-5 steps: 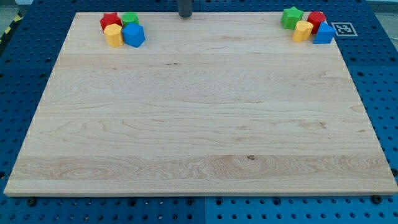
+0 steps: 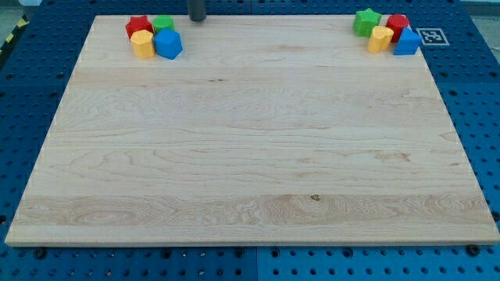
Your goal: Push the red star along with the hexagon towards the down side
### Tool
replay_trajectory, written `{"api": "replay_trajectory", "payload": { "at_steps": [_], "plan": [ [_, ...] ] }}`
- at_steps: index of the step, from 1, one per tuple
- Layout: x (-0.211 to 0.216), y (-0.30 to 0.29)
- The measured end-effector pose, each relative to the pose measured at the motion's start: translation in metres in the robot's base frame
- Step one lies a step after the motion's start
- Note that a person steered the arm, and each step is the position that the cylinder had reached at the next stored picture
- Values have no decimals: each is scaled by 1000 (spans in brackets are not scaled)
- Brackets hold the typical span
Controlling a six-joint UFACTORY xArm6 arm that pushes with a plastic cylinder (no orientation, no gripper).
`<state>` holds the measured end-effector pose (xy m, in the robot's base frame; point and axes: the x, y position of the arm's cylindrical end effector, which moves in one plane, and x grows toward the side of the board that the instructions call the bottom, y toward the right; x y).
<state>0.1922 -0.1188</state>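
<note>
Your tip (image 2: 198, 19) sits at view's top edge of wooden surface (image 2: 250, 156), just right of left cluster — red star (image 2: 137, 26), green block (image 2: 163, 23), yellow hexagon (image 2: 143, 44), blue block (image 2: 168, 44), all touching. No gripper — bare rod only.

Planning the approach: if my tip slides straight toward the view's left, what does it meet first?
My tip probably meets the green block first, though depth is unclear.

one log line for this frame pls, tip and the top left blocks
tip: top edge, right of left cluster, no contact | red star: top-left, touching yellow hexagon | push: not begun
</note>
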Motion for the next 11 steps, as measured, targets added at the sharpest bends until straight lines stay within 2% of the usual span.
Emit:
{"api": "replay_trajectory", "payload": {
  "at_steps": [3, 7, 11],
  "plan": [
    [0, -94],
    [70, -92],
    [114, -60]
  ]
}}
